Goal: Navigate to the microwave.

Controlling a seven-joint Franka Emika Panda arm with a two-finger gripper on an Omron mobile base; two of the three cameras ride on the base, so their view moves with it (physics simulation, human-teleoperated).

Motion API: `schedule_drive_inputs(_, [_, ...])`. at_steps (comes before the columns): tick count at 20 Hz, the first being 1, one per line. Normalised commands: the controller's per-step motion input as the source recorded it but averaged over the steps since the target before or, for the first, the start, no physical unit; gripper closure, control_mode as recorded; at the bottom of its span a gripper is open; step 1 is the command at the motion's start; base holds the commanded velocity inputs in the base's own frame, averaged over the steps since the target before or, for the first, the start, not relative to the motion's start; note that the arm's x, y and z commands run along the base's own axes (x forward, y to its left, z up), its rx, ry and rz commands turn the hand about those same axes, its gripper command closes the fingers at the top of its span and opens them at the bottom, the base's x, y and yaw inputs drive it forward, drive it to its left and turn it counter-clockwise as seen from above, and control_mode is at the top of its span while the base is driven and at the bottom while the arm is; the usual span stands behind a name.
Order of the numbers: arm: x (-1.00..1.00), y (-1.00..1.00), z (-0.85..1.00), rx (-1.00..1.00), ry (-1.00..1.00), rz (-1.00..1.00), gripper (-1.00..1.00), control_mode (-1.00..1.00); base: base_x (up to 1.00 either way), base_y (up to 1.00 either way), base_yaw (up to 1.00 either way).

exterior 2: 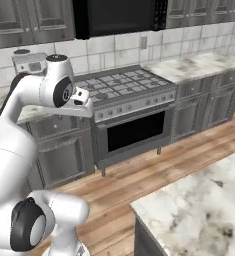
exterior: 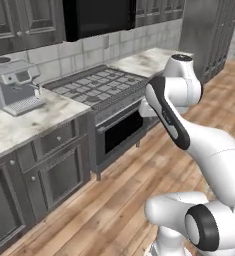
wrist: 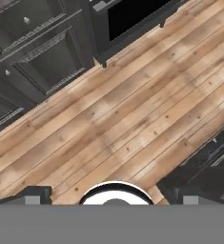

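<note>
Microwave (exterior 2: 120, 17) hangs over the stove (exterior 2: 120, 85) at the frame's top, arm folded up for driving I'd guess, tool (wrist: 114, 202) width I can't tell.

microwave (exterior: 99, 17) top cut off by frame edge in both base views. Arm hides part of oven (exterior: 120, 131) front in left base view, part of coffee machine (exterior 2: 29, 61) in right. Gripper fingertips barely visible, jaw state unclear.

Both base views look forward-down from behind arm, sharing stove (exterior: 96, 86) (microwave (exterior 2: 120, 16) above); hand view faces floor (wrist: 132, 119).
</note>
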Motion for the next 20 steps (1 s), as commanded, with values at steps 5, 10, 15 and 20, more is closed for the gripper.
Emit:
schedule_drive_inputs(5, [0.00, 0.00, 0.00, 0.00, 0.00, 0.00, -1.00, 1.00, 1.00, 0.68, -0.31])
schedule_drive_inputs(10, [0.00, 0.00, 0.00, 0.00, 0.00, 0.00, -1.00, 1.00, 1.00, 0.67, -0.30])
schedule_drive_inputs(15, [0.00, 0.00, 0.00, 0.00, 0.00, 0.00, -1.00, 1.00, 1.00, 0.43, -0.25])
schedule_drive_inputs(20, [0.00, 0.00, 0.00, 0.00, 0.00, 0.00, -1.00, 1.00, 1.00, 0.08, -0.08])
